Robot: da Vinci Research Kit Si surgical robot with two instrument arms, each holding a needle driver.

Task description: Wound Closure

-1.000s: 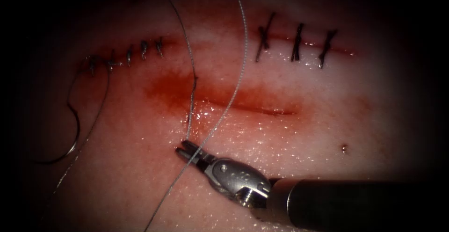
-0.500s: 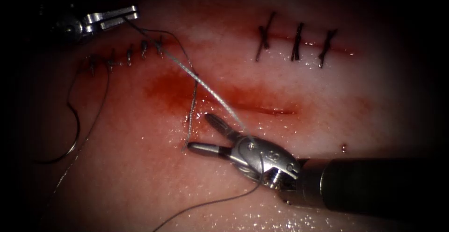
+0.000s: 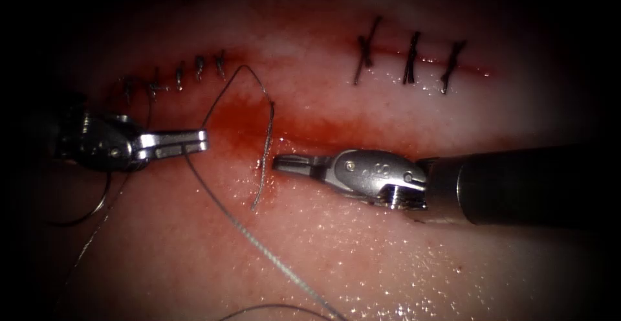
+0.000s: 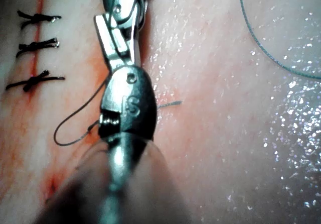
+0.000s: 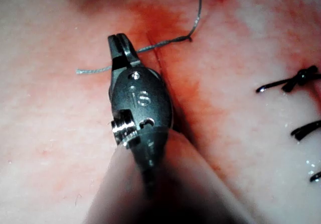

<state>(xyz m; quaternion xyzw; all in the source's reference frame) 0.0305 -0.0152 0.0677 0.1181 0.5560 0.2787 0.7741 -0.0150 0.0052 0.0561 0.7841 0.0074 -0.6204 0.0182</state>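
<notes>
Red fluid [image 3: 236,123] ringed the cut [image 3: 349,147]; my left tool [image 3: 194,141] clamped thread [image 3: 259,246] left of it, right tool [image 3: 284,163] closed, empty, beside the stitch.

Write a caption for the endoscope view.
Left claw shut on thread; right claw, shut and empty, beside the open cut; needle lies loose at left.

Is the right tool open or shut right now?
Shut. The right tool has its fingers pressed together beside the thread, holding nothing.
</notes>
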